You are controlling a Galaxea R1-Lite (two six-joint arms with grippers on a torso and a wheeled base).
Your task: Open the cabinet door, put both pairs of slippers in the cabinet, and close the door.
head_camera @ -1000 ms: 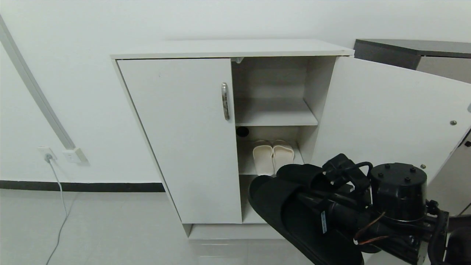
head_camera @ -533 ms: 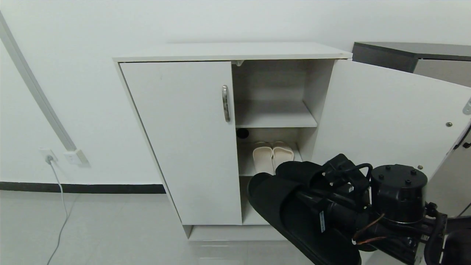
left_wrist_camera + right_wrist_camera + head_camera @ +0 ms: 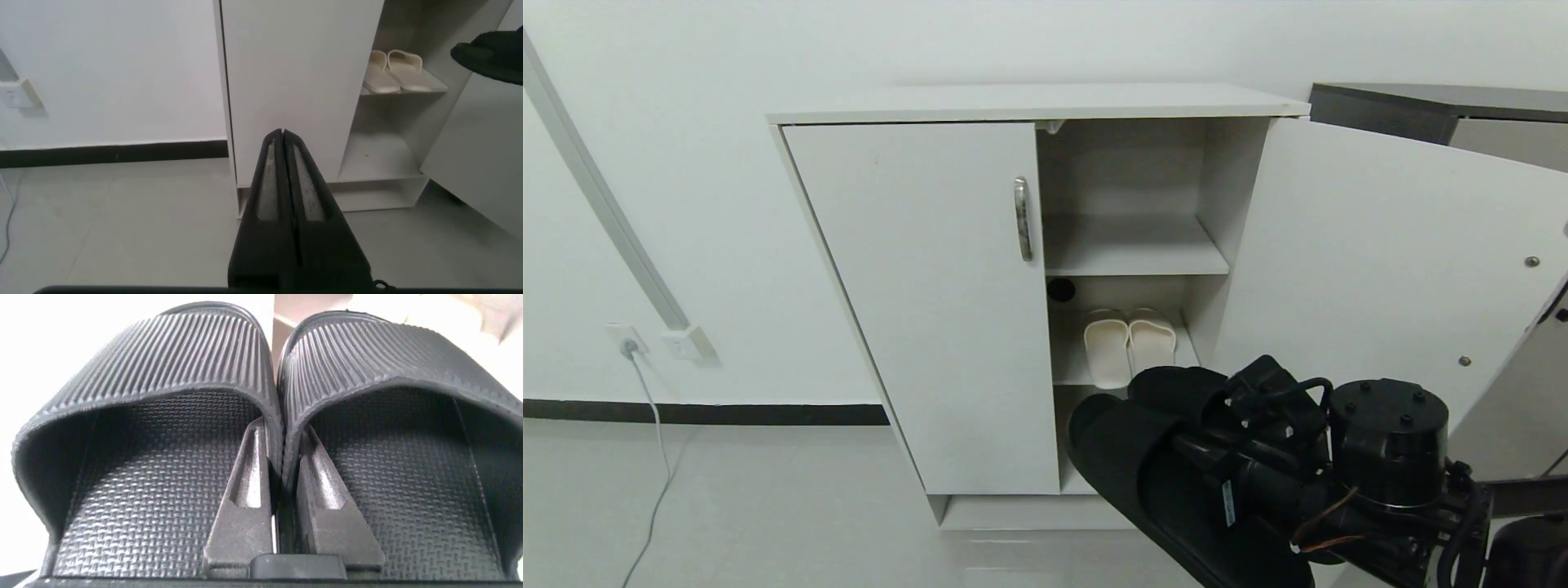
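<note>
The white cabinet (image 3: 915, 310) stands on the grey tiled floor (image 3: 727, 506); inside it, the middle shelf (image 3: 1067, 359) carries a pair of cream slippers (image 3: 1129, 343) side by side, beneath the upper shelf (image 3: 1131, 245).

The cabinet (image 3: 1029, 102) stands against the far wall. Its left door (image 3: 923, 302) is closed, with the handle (image 3: 1022, 220) at that door's right edge. Its right door (image 3: 1388, 261) stands swung out to the right and toward the near side. In the open right half, an upper shelf (image 3: 1131, 245) lies above a middle shelf (image 3: 1188, 351). On the middle shelf one pair of slippers (image 3: 1129, 343) sits side by side. The other pair of slippers (image 3: 1152, 457) hangs side by side before the opening, nearer and lower. The right gripper (image 3: 1205, 449) reaches in from the near right and is clamped on this pair's touching inner edges. The left gripper (image 3: 282, 139) is over the floor, near, before the left door. A wall socket (image 3: 625, 339) sits low on the wall left of the cabinet. Another unit (image 3: 1437, 110) stands far right, behind the right door.
</note>
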